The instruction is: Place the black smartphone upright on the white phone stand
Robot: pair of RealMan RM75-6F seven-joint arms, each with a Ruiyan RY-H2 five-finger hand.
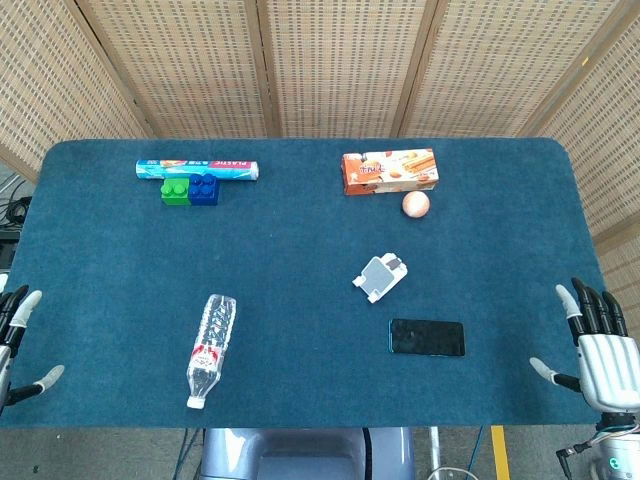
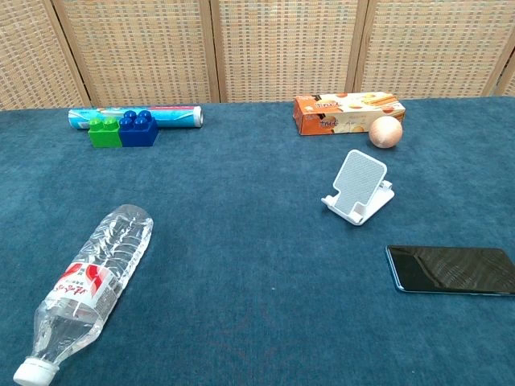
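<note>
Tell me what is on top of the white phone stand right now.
Nothing rests on the white phone stand; its backrest and lip are bare. The black smartphone lies flat on the blue table nearer the robot. The cloth directly beneath the stand's base is hidden.

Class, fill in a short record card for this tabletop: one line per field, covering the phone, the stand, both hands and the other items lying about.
phone: black smartphone lies flat, screen up, near the table's front right
stand: white phone stand is empty, just behind the phone, apart from it
left hand: left hand at the left table edge, fingers apart, holding nothing
right hand: right hand at the right edge, fingers apart, holding nothing
other items: water bottle on its side; green and blue blocks; wrap roll; biscuit box; small ball
task status: not begun
</note>
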